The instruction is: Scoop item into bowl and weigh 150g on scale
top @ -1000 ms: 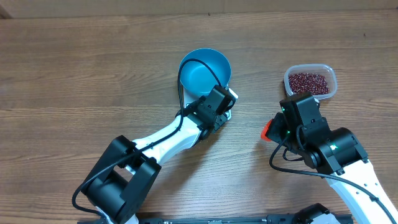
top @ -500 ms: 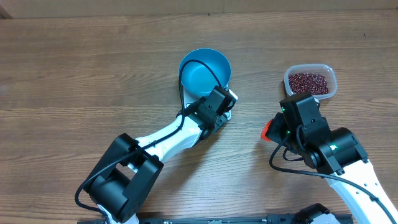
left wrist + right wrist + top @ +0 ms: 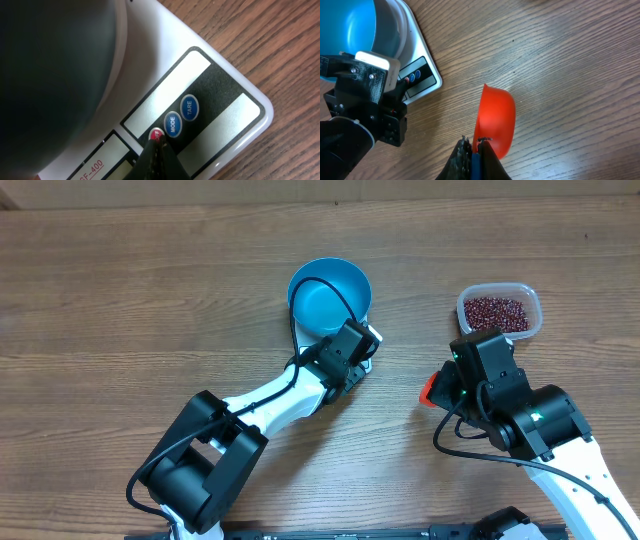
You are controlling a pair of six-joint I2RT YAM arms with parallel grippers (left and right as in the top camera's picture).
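Left wrist view: the left fingers (image 3: 157, 155), pressed together, touch the red button (image 3: 155, 134) on the scale (image 3: 155, 45), beside the blue bowl (image 3: 330, 295). A slip could hit the MODE button (image 3: 172, 123). The right fingers (image 3: 470, 160) pinch the orange scoop (image 3: 496, 120); the beans (image 3: 495, 311) sit in the clear tub (image 3: 461, 308).

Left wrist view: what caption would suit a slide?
Shut left claw touching the red button on the white scale, beside the bowl.

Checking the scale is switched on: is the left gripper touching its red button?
Touching. Left wrist view: left gripper tips sit on the red button.
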